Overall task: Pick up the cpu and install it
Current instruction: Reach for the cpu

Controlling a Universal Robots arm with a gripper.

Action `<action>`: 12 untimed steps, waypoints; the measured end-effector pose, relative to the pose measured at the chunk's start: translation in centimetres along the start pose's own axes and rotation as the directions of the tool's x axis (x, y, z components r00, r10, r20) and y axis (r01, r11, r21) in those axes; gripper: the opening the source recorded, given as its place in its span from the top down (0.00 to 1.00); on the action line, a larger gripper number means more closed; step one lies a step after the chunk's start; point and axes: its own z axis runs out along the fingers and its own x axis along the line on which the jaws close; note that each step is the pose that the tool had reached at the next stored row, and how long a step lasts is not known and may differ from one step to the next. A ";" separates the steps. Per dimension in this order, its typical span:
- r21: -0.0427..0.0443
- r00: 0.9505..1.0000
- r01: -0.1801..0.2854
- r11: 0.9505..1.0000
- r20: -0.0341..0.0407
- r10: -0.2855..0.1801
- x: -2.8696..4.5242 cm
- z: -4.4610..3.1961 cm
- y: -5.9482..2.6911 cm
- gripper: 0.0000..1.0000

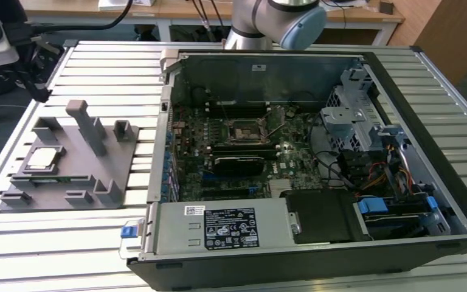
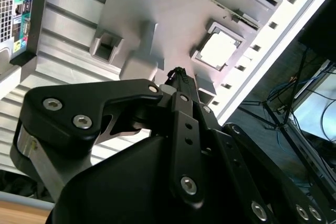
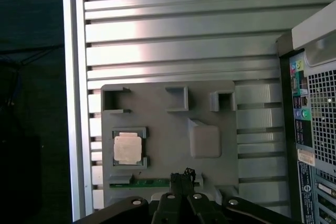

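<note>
The cpu [image 1: 42,159], a flat square chip with a silvery top, lies in a square pocket of the grey plastic fixture [image 1: 112,164] at the exterior view's left. Both wrist views look down on the cpu [image 3: 128,148] [image 2: 219,50] from well above. My gripper [image 3: 184,176] [image 2: 178,73] hangs high over the fixture's edge, off to one side of the chip and touching nothing. Its black fingers look pressed together with nothing between them. The black socket frame [image 1: 242,132] sits on the motherboard inside the open computer case [image 1: 428,91].
The fixture has upright posts [image 1: 86,125] and a green memory stick [image 3: 144,183] in a slot beside the cpu. Everything rests on a ribbed metal table [image 1: 104,67]. The case wall [image 3: 315,129] rises close beside the fixture, and the table edge [image 3: 73,103] runs along the fixture's other side.
</note>
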 end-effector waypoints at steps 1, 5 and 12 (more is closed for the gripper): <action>0.000 1.000 0.000 1.000 0.000 0.000 0.18 0.05 -0.05 0.89; 0.000 1.000 0.000 1.000 0.000 0.000 0.75 0.23 -0.17 0.89; 0.000 1.000 0.000 1.000 0.000 0.000 1.55 0.45 -0.26 0.89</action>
